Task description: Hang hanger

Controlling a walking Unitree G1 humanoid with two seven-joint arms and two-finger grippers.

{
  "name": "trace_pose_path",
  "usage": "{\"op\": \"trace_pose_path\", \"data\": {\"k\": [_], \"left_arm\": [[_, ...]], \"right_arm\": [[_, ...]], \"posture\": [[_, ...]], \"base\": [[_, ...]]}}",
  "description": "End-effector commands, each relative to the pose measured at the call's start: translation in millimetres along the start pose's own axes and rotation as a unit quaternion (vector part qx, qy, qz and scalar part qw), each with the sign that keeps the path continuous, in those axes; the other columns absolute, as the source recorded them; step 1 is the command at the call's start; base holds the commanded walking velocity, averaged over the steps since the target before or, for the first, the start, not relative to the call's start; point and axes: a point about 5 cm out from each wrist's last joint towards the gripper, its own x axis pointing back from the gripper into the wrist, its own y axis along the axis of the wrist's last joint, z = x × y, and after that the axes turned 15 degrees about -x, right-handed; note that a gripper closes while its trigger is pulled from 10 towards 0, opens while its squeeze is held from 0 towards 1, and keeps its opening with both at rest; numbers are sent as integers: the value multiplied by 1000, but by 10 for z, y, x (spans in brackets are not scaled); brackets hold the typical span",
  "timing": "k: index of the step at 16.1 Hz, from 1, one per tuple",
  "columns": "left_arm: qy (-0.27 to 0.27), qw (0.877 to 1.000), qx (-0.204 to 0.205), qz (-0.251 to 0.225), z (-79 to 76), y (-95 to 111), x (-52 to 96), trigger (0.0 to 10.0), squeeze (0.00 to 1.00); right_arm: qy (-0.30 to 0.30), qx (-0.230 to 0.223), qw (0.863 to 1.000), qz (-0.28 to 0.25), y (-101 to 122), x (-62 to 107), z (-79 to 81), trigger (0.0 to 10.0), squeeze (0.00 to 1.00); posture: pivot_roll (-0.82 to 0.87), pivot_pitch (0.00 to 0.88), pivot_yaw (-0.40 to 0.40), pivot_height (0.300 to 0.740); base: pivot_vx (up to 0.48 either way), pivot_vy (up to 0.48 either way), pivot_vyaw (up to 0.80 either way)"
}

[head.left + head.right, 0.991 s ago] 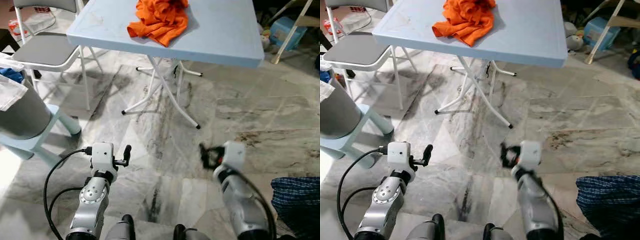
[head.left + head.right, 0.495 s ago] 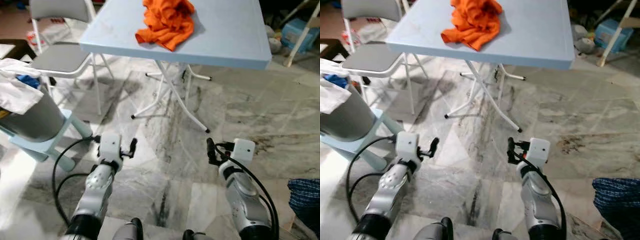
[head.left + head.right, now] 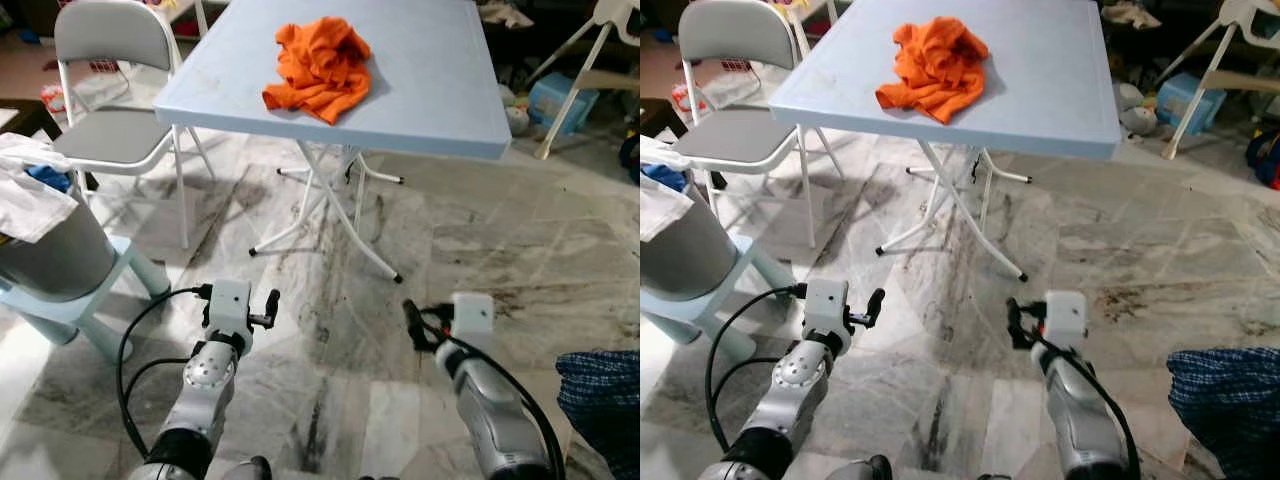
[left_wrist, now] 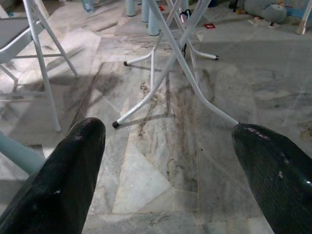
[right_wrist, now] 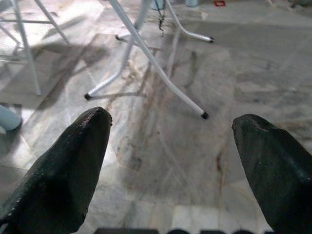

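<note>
We hold our left gripper (image 4: pixel 168 165) and right gripper (image 5: pixel 170 161) low, fingers apart and empty. At top centre, a table (image 3: pixel 440 90) carries an orange cloth (image 3: pixel 318 67); a chair (image 3: pixel 110 130) stands upper left.

So there's a light blue folding table (image 3: pixel 430 90) with an orange cloth (image 3: pixel 320 65) bunched up on top, toward its left side. A grey folding chair (image 3: pixel 105 120) sits just left of the table, and nearer the robot there's a grey bin (image 3: pixel 55 250) on a pale blue stool (image 3: pixel 85 305) with white cloth (image 3: pixel 30 195) draped over it. Marble floor (image 3: pixel 520 250) all around. Both arms are held low over the floor, left gripper (image 3: pixel 268 308) and right gripper (image 3: pixel 412 325) well apart. A blue checked fabric (image 3: pixel 600 395) pokes in at the right edge.
</note>
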Motion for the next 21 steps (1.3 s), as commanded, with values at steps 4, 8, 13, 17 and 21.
{"op": "trace_pose_path", "data": {"k": [4, 8, 13, 17, 21], "left_arm": [[18, 1000, -5, 24, 7, -125, 30, 10000, 0], [0, 999, -24, 31, -46, -153, 25, 10000, 0], [48, 998, -12, 41, 133, -262, 101, 10000, 0], [31, 999, -18, 34, 98, -304, 160, 10000, 0], [32, 999, -11, 26, 53, -224, 94, 10000, 0]], "right_arm": [[3, 7, 999, 38, -160, -2, 16, 10000, 0], [15, 26, 996, 82, -318, 9, -40, 10000, 0], [-9, 0, 1000, -4, -169, 35, -71, 10000, 0], [12, 16, 999, -32, -97, 81, -32, 10000, 0], [10, 18, 999, -42, -44, 21, -28, 10000, 0]], "posture": [[9, 78, -15, 740], [34, 78, -9, 740], [60, 122, 1, 740], [62, 125, -7, 740], [60, 144, -10, 740]], "base": [[0, 0, 0], [0, 0, 0], [0, 0, 0], [0, 0, 0], [0, 0, 0]]}}
